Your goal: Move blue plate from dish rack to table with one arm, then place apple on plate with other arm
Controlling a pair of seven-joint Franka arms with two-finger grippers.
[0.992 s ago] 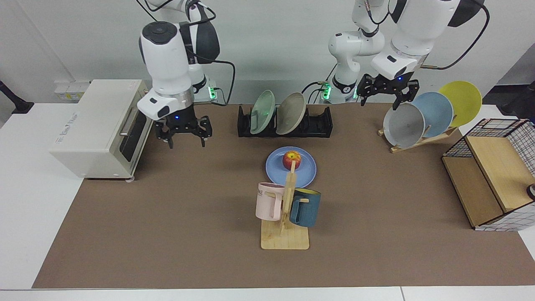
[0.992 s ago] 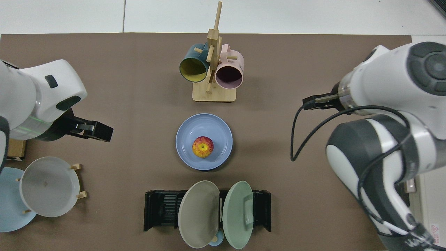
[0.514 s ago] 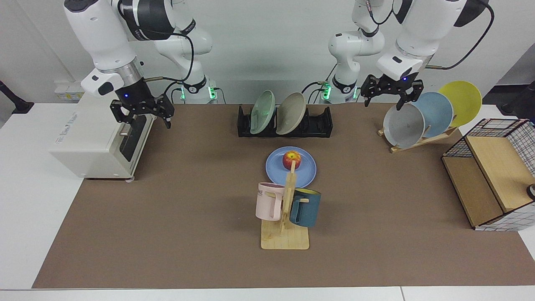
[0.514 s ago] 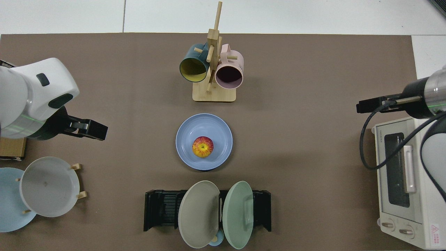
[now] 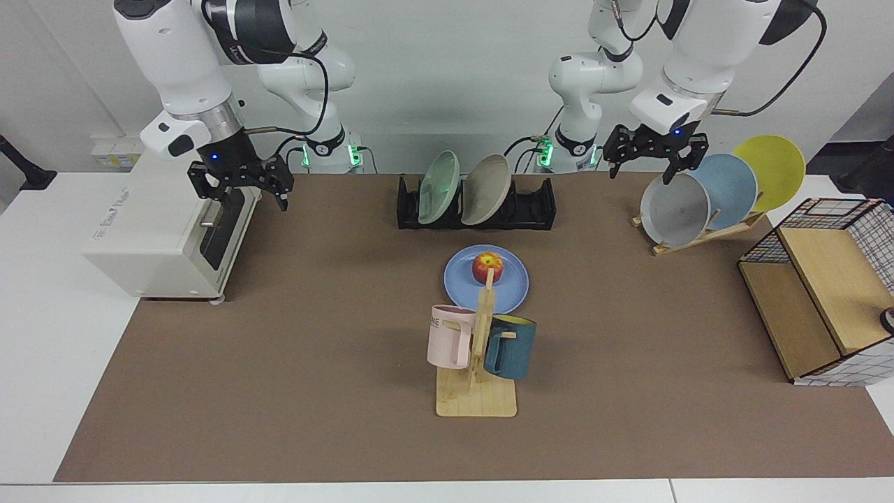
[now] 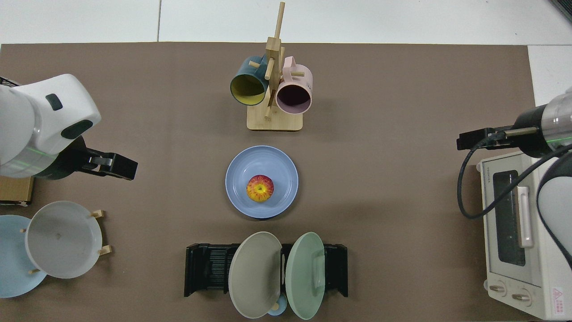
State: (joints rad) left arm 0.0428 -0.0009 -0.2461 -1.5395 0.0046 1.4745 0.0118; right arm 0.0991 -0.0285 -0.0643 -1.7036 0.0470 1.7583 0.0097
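Resting on the blue plate (image 5: 487, 281), which lies flat on the worktop (image 5: 279, 363) just in front of the dish rack (image 5: 477, 204), the apple (image 5: 487, 266) sits a little off the plate's middle, so by the look of it both steps of the task are done. Taking the facing view from its left edge and placing everything by the plate: far off to that side stands a white toaster oven (image 5: 167, 223), and the right gripper (image 5: 241, 183) hangs raised over the oven's front corner, its jaws spread wide and holding nothing. Behind the plate the rack carries a green plate (image 5: 439, 178) and a beige plate (image 5: 486, 180) on edge. Just in front of the plate stands a wooden mug tree (image 5: 478, 363) with a pink mug (image 5: 449, 337) and a dark blue mug (image 5: 510, 347), its post crossing the plate's near rim in this view. Far to the other side the left gripper (image 5: 653, 150) hangs above a grey plate (image 5: 675, 209) on a slanted wooden stand (image 5: 705, 234), jaws also spread and empty, with a wire basket (image 5: 824, 279) beyond. Little remains to go wrong, I judge: the apple is round and could roll toward the shallow rim if the worktop were jarred, and the left gripper sits close enough over the grey plate that a careless downward move might clip it and tip the stand.
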